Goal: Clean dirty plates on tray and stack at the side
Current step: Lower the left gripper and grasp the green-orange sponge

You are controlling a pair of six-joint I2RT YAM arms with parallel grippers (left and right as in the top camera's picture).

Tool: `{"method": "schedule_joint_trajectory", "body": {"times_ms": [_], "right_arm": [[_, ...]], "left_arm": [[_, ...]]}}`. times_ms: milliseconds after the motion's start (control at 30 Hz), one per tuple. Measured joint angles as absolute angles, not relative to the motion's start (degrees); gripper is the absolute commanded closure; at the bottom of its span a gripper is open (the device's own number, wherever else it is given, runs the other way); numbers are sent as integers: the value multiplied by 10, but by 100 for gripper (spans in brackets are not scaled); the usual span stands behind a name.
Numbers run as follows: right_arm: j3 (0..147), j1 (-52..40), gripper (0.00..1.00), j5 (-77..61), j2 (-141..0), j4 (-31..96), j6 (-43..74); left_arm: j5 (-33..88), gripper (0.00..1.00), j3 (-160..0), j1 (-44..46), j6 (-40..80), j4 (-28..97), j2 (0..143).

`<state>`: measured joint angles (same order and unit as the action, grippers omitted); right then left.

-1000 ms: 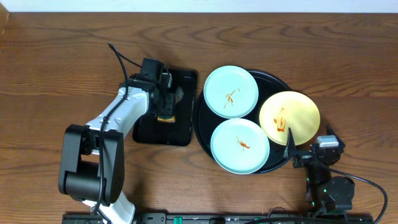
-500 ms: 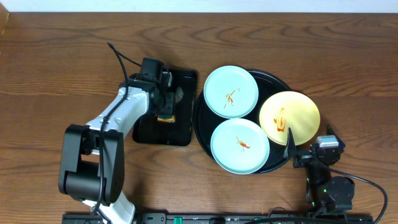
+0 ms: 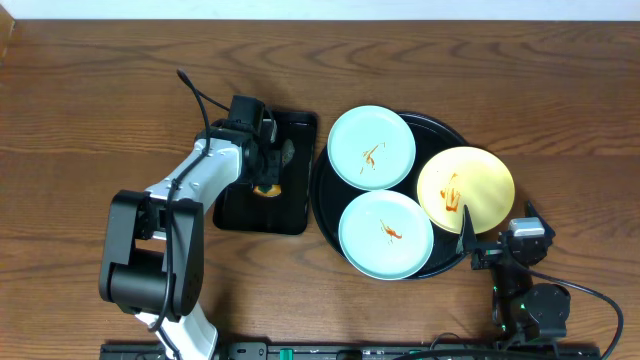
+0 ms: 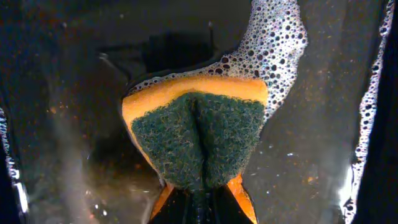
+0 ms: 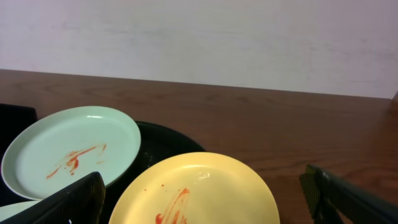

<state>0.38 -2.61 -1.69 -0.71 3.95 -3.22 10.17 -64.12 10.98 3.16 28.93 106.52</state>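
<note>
well, left end effector (image 3: 268, 172) clamps sponge (image 4: 198, 134) in the rectangular tray (image 3: 240, 215); right end effector (image 5: 205, 208) gapes by round tray (image 3: 443, 126) rim.

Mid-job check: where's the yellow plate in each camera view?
Overhead: yellow plate, right side of the round black tray.
Left wrist: not in view; only the sponge.
Right wrist: yellow plate, bottom centre.
Shared landmark: far mint plate, left of it in overhead and right wrist.

1. Left wrist view: lower end of the sponge (image 4: 198, 134) is hidden between the left claw (image 4: 200, 210) fingers, which are cut off at the bottom edge.
2. Right wrist view: the near rim of the yellow plate (image 5: 205, 180), between the right claw (image 5: 206, 198) fingers, is cut off.
3. Same view: only a sliver of the mint plate (image 5: 11, 213) shows left of that claw.
</note>
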Motion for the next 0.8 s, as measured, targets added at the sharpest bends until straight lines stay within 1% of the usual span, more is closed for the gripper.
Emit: {"method": "schedule_joint_trajectory", "body": {"times_ms": [267, 567, 800], "right_arm": [[4, -26, 1, -17, -7, 39, -32], [4, -26, 1, -17, -7, 39, -32], [4, -26, 1, -17, -7, 39, -32]], "left_arm": [[102, 92, -641, 110, 32, 314, 1053], [110, 92, -641, 110, 52, 326, 987], [117, 92, -641, 110, 60, 329, 986]]}}
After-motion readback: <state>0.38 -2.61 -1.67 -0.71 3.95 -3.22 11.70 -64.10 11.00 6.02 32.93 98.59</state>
